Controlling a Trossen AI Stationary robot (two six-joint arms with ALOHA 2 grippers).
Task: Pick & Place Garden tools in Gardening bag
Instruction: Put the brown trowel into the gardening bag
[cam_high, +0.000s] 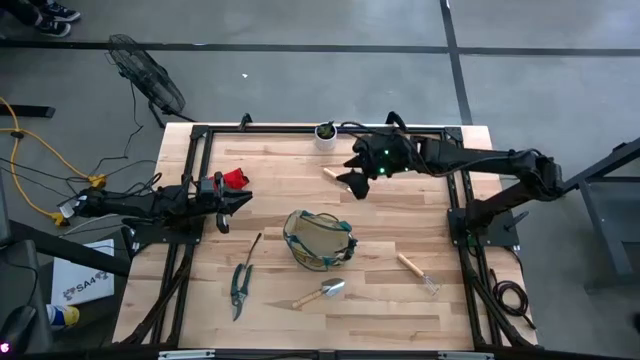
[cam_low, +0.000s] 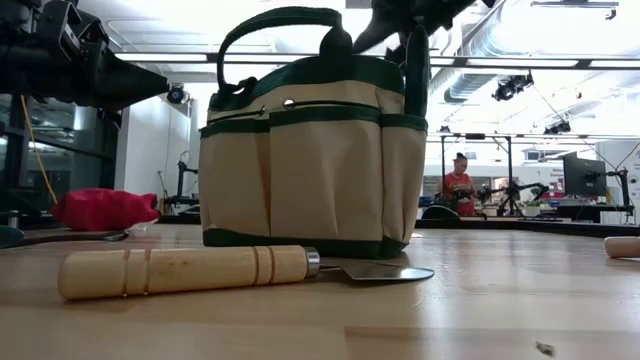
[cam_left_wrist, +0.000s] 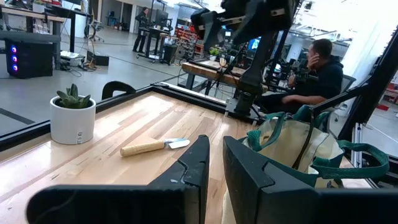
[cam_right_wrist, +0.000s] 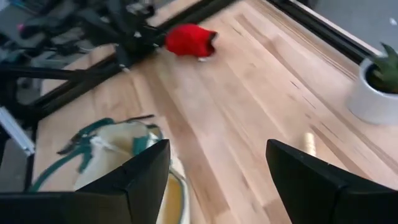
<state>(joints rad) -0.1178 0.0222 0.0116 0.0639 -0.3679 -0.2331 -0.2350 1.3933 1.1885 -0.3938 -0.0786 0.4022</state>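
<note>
Under the right gripper (cam_high: 352, 182) a wooden-handled tool (cam_high: 330, 174) shows only its handle end in the high view; the rest lies hidden beneath the claw. In the right wrist view the same tool (cam_right_wrist: 309, 142) is a pale stub just past the right-hand finger, its head out of sight, and the white pot (cam_right_wrist: 377, 93) beyond the claw is cut by the picture's edge. The gardening bag (cam_right_wrist: 118, 155) below that claw is blurred and partly covered by one finger (cam_right_wrist: 134, 180). In the low view, the red item (cam_low: 103, 209) shows no clear shape.
</note>
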